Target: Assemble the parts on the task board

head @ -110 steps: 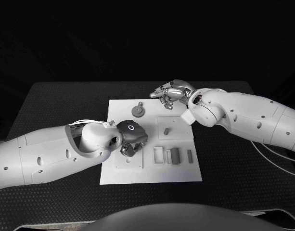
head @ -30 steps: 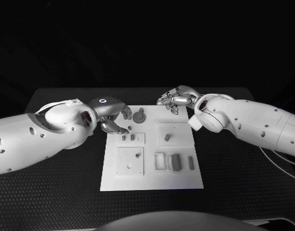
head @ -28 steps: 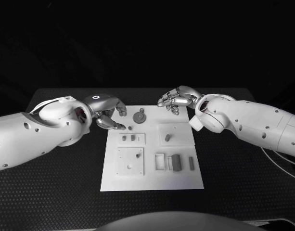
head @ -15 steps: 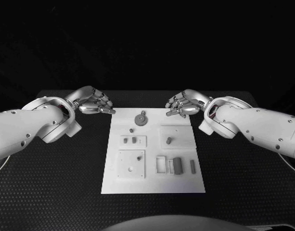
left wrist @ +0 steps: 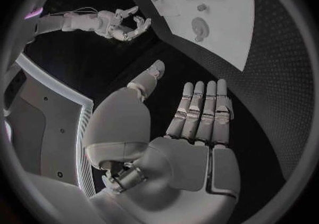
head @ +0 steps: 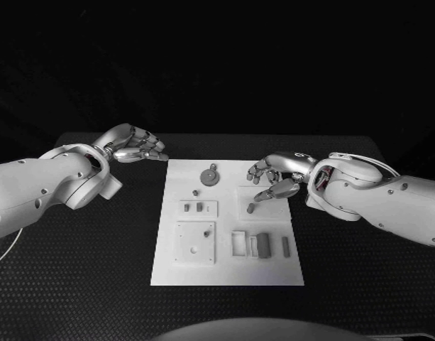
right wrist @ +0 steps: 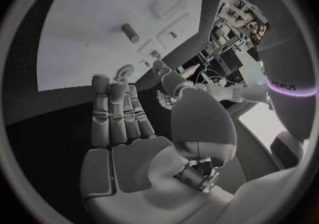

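The white task board point(head: 228, 273) lies lengthwise in the middle of the black table. On it are grey parts: a round disc point(head: 209, 175) at the far end, a short peg point(head: 250, 207) right of centre, two small blocks point(head: 191, 207), and several bars point(head: 261, 245) nearer me. My left hand point(head: 130, 145) hovers off the board's far left corner, fingers straight point(left wrist: 199, 109), holding nothing. My right hand point(head: 279, 176) hangs over the board's right edge, just beyond the peg, fingers spread and empty point(right wrist: 116, 112). The right wrist view has the peg point(right wrist: 130, 32) ahead of the fingertips.
A square plate with a hole point(head: 196, 240) sits on the board's near left. Black table point(head: 84, 241) surrounds the board on all sides. The left wrist view shows the board point(left wrist: 226, 0) and disc point(left wrist: 199, 26) past its fingers.
My left hand has drawn off the board's left edge to the far left corner. My right hand has come nearer and lower, over the right edge, beside the peg.
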`<move>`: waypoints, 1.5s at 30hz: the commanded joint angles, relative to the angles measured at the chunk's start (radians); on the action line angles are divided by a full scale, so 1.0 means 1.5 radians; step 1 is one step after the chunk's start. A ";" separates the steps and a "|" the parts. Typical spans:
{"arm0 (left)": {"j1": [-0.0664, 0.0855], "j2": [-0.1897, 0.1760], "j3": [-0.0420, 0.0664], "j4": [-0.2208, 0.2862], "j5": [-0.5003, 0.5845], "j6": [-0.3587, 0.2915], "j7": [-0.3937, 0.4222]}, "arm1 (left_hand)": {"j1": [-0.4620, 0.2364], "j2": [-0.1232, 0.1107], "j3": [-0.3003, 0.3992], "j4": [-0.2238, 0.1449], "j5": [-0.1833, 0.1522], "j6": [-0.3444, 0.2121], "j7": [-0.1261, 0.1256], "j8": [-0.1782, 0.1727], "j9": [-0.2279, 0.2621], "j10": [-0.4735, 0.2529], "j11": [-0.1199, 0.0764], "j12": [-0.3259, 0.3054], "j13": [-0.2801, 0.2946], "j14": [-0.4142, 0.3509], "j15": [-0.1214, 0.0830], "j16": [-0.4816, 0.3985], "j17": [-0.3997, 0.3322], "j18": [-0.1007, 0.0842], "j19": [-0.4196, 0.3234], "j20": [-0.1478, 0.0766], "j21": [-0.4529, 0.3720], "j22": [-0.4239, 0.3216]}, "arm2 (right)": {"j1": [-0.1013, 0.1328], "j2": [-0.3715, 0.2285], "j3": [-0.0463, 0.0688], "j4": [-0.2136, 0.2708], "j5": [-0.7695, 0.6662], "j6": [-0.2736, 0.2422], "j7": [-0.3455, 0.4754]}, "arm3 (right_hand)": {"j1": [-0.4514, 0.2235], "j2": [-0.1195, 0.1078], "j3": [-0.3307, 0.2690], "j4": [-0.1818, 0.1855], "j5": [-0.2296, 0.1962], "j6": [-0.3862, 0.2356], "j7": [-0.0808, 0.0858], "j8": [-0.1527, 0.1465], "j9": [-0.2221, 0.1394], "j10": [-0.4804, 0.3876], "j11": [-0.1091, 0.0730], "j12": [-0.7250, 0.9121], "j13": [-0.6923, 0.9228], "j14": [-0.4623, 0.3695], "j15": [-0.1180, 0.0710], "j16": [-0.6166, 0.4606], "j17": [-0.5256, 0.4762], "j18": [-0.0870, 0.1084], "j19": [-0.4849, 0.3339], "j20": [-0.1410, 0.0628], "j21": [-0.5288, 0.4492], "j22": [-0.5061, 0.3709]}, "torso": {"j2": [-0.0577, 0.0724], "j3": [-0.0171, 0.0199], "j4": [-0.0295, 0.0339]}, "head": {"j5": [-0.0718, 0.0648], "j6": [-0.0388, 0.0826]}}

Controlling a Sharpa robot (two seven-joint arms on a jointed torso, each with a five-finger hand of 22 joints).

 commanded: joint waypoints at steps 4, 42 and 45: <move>0.000 0.003 0.001 0.000 0.028 -0.008 0.029 | 0.004 0.000 0.006 -0.001 0.001 0.017 0.011 0.012 0.003 0.016 0.010 0.009 -0.005 0.015 0.001 -0.003 0.000 0.017 0.013 0.001 0.003 -0.012 | 0.000 0.001 -0.008 0.006 -0.115 0.049 -0.051 | -0.001 -0.014 0.010 0.004 -0.001 -0.003 -0.002 0.000 -0.002 0.010 0.002 -0.006 -0.006 0.005 0.000 0.003 -0.003 0.057 0.009 -0.001 -0.003 -0.002 | 0.000 -0.0009 -0.0004 | -0.003 -0.004; -0.001 0.010 0.001 -0.001 0.028 -0.004 0.031 | 0.011 0.009 -0.002 -0.013 0.001 0.015 0.016 0.011 -0.001 0.036 0.007 0.007 -0.017 0.032 0.002 -0.005 0.001 0.024 0.029 0.002 0.003 -0.032 | -0.001 0.071 -0.050 -0.046 -0.163 0.060 -0.064 | 0.028 0.065 0.008 -0.012 -0.001 0.035 0.016 0.035 -0.011 0.085 -0.023 -0.003 -0.018 0.026 -0.024 0.012 -0.014 0.057 0.028 -0.012 0.008 0.007 | 0.000 -0.0009 0.0013 | -0.007 -0.007; -0.001 0.010 0.001 0.000 0.028 -0.002 0.031 | 0.012 0.011 -0.002 -0.013 0.002 0.014 0.016 0.011 -0.001 0.036 0.008 0.007 -0.018 0.032 0.002 -0.005 0.001 0.024 0.030 0.003 0.003 -0.033 | -0.004 0.076 -0.050 -0.048 -0.165 0.063 -0.063 | 0.030 0.069 0.006 -0.013 -0.001 0.037 0.017 0.036 -0.012 0.088 -0.023 -0.003 -0.018 0.028 -0.025 0.011 -0.015 0.057 0.028 -0.013 0.008 0.008 | 0.000 -0.0013 0.0012 | -0.006 -0.008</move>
